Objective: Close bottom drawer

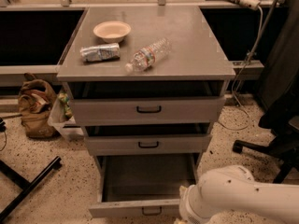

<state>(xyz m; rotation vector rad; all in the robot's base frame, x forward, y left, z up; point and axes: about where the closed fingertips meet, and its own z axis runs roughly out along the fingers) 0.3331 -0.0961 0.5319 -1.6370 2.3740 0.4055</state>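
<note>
The bottom drawer (pixel 126 208) of the grey metal cabinet (pixel 187 55) stands pulled far out, its dark-grey tray (pixel 147 176) empty and its small black handle (pixel 152 211) at the lower edge of the camera view. My white arm (pixel 233 197) fills the lower right, covering the drawer's front right corner. The gripper itself is mostly hidden below the picture's bottom edge. The middle drawer (pixel 148 144) and the top drawer (pixel 148 109) each stand slightly open.
On the cabinet top lie a cream bowl (pixel 112 31), a crushed silver can (pixel 99 52) and a plastic water bottle (pixel 148 55). A brown bag (pixel 35 106) and a plastic bin (pixel 60 122) sit left; a black stand leg (pixel 28 185) lower left; an office chair base (pixel 273 146) right.
</note>
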